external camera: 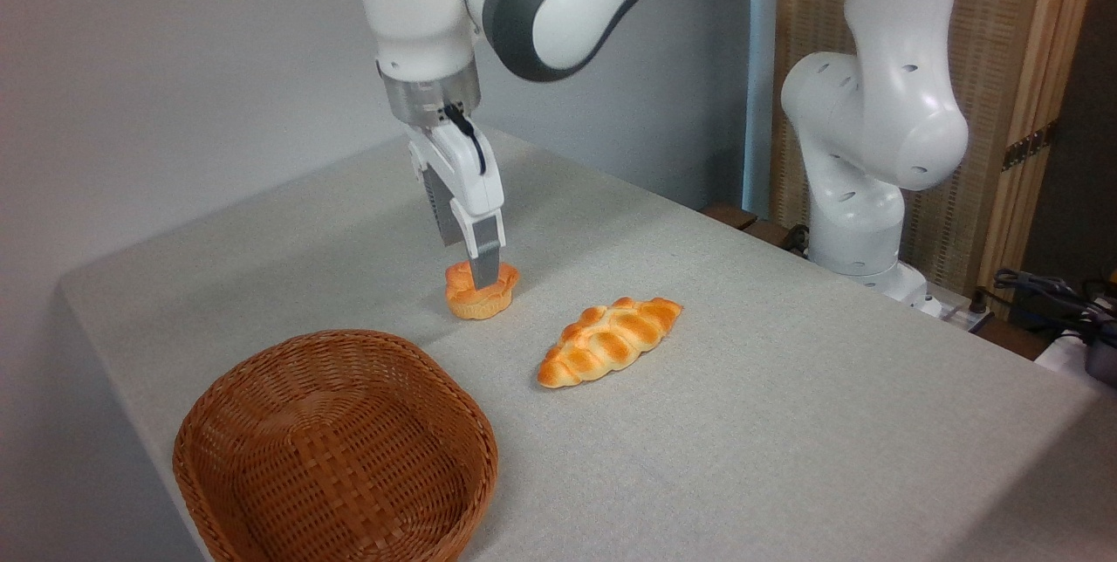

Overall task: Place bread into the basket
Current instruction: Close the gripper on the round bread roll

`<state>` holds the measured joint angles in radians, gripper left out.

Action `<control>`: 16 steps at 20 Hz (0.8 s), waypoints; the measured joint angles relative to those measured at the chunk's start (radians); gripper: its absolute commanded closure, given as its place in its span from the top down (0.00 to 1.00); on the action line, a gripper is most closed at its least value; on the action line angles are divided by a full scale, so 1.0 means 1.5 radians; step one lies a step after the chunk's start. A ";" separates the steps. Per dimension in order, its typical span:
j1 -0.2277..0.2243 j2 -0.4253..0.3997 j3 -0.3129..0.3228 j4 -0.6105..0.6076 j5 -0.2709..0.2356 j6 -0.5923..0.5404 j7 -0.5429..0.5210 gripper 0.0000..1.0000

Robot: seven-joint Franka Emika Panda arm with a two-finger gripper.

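The bread, a small round golden-orange bun, sits on the grey table just behind the basket's far rim. My gripper comes straight down onto it. The near finger is in front of the bun's swirled top, and the other finger is hidden behind it. The jaws are open over the bun's top, and the bun's base still rests on the table. The basket, an oval reddish-brown wicker one with a checkered bottom, stands empty at the front left.
A longer braided oval loaf lies to the right of the bun. The arm's white base stands at the table's back right, with cables beyond it. The table's left edge runs close to the basket.
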<state>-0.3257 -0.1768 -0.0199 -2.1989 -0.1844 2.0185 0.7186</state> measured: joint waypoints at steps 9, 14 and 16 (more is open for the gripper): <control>-0.021 0.001 0.000 -0.065 -0.001 0.066 0.000 0.81; -0.023 0.001 0.001 -0.068 -0.001 0.070 0.000 0.43; -0.023 0.001 0.001 -0.068 -0.001 0.070 0.000 0.43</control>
<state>-0.3600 -0.1746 -0.0179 -2.3008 -0.1860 2.1241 0.7186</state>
